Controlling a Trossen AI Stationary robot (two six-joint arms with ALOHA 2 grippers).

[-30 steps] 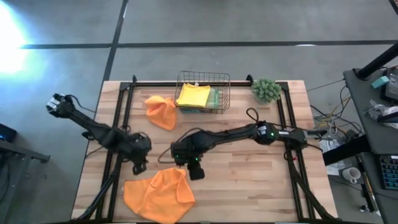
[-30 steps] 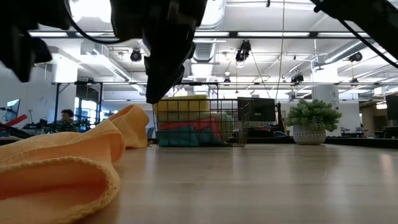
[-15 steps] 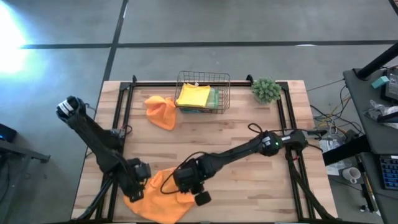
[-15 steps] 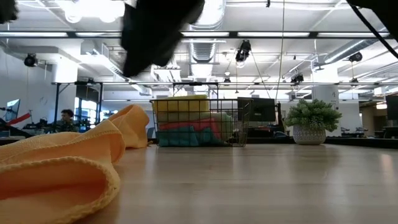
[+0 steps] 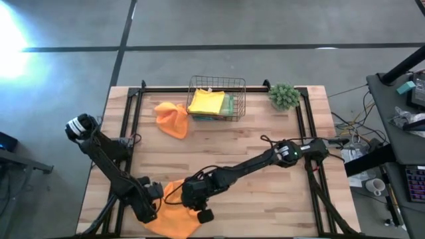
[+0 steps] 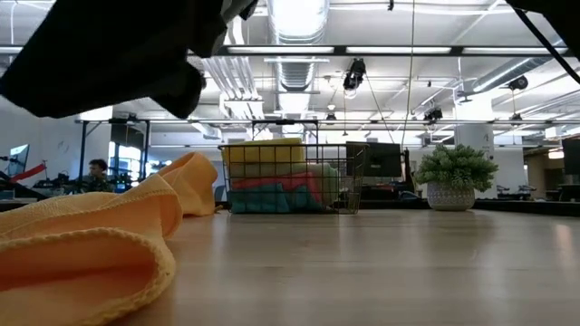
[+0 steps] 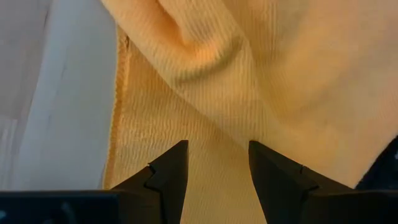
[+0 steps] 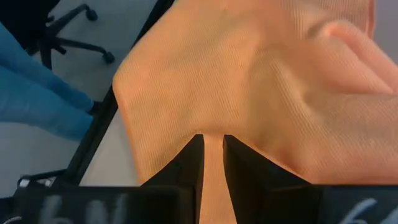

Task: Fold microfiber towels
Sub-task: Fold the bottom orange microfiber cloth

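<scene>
Where arms overlap, orange towel [image 5: 174,219] half-hidden

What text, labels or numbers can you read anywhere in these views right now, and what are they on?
None can be read. The orange towel, the wire basket with its stacked cloths and the plant carry no visible writing. The monitor behind the basket in the low view and the desk clutter at the high view's right edge are too small to make out.
</scene>
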